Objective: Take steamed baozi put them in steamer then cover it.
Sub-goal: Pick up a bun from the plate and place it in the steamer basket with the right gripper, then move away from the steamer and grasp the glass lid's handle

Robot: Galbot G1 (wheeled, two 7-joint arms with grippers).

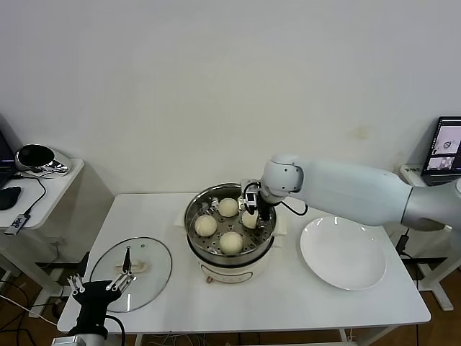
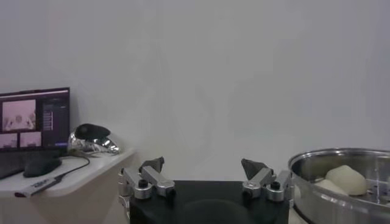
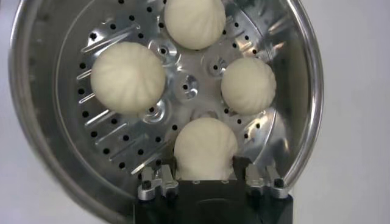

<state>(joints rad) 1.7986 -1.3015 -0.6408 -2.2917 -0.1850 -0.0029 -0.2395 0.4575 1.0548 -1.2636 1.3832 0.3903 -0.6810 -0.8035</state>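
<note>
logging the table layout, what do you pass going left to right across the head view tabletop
left claw at the table's near left corner → glass cover → steamer holding four baozi, right claw inside → white plate

Left pincer [image 2: 204, 172] sat low in frame with its two dark-tipped fingers [image 2: 152, 165] spread wide apart, nothing between them. Steamer [image 2: 341, 182] stood at roughly 3 o'clock from the pincer, its shiny steel rim in view; two steamed baozi [image 2: 345, 178] showed inside above the rim. At about 9 o'clock, a side worktop [image 2: 73, 173] carried a lit monitor [image 2: 33, 119], a chrome-and-black object [image 2: 92, 139] and a cable.
</note>
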